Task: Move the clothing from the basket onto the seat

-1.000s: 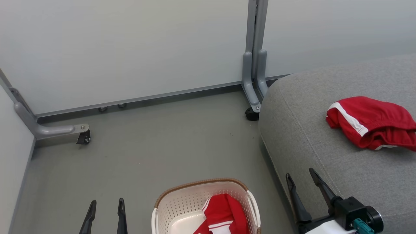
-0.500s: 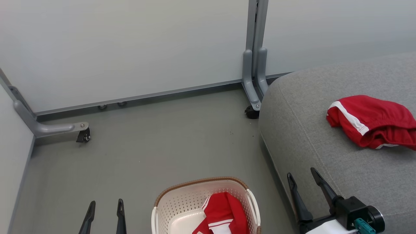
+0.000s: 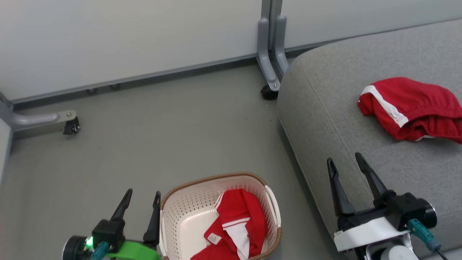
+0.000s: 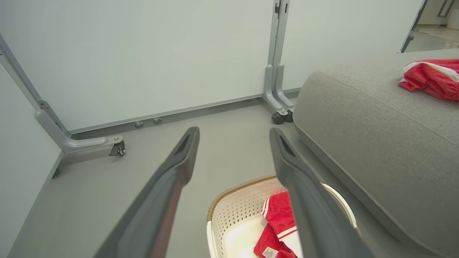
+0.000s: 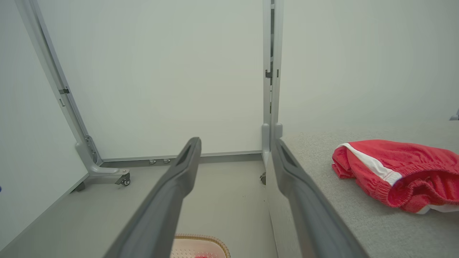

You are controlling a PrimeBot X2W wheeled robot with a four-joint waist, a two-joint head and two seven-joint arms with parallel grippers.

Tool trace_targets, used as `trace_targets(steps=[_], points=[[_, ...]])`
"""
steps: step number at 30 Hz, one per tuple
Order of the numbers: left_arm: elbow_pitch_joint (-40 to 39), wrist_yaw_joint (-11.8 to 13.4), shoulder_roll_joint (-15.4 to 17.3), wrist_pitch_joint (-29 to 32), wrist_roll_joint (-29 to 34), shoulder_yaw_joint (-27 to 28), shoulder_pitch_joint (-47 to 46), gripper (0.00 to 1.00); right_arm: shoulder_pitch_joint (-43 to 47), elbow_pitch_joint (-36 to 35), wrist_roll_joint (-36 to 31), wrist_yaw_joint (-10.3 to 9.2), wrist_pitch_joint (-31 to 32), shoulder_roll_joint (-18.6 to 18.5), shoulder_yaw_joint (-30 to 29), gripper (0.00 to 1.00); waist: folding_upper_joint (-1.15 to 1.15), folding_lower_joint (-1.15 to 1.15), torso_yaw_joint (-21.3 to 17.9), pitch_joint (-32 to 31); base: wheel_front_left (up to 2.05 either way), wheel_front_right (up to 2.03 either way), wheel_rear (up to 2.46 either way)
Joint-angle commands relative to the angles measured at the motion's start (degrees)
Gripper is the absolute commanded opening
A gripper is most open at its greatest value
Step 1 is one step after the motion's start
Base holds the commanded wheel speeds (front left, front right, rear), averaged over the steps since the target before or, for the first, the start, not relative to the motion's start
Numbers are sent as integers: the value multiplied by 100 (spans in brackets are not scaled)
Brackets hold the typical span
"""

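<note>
On the floor at the bottom centre stands the cream basket [image 3: 180, 209] with its brown rim, and a red garment with white stripes [image 3: 234, 224] lies crumpled inside it. Another red garment with a white stripe [image 3: 411, 108] rests on the grey seat [image 3: 339, 119] at the right. My left gripper [image 3: 142, 196] is open just left of the basket, holding nothing. Over the seat's near edge my right gripper [image 3: 346, 162] is open too, well short of the garment there. The left wrist view shows the basket [image 4: 233, 208] below the fingers [image 4: 172, 168].
White partition panels close off the back, on grey metal feet with castors [image 3: 269, 94], one beside the seat's corner and another at the far left [image 3: 70, 126]. Grey floor [image 3: 151, 137] stretches between the panels, the basket and the seat.
The head camera has tilted down, so the whole scene has shifted up and both gripper bodies now show. The garments, basket and seat have not moved.
</note>
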Motion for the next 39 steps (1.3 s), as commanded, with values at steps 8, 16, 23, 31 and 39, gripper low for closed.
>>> trace_targets(steps=[8, 16, 23, 31, 39], points=[[715, -24, 736, 0, -431, -1490, -1491, 100, -698, -478, 27, -10, -19, -9, -235, 100, 0, 0, -701, 1837, 0, 0, 0], [1662, -25, 1403, 6, -835, -2790, -2759, 100, -1163, -1028, 286, -10, -19, -7, -670, 100, 0, 0, -1047, 2979, 0, 0, 0], [2387, -24, 1702, 121, -1307, -3818, -3762, 100, -1531, -1413, 615, -10, -19, -4, -949, 100, 0, 0, -1254, 3898, 0, 0, 0], [2975, -24, 1796, 574, -1801, -4726, -4650, 100, -1830, -1589, 1073, -10, -19, -3, -1021, 100, 0, 0, -1494, 4693, 0, 0, 0], [3423, -23, 1808, 750, -1877, -5247, -5355, 100, -1933, -1726, 1256, -10, -19, -3, -855, 100, 0, 0, -1687, 5174, 0, 0, 0]])
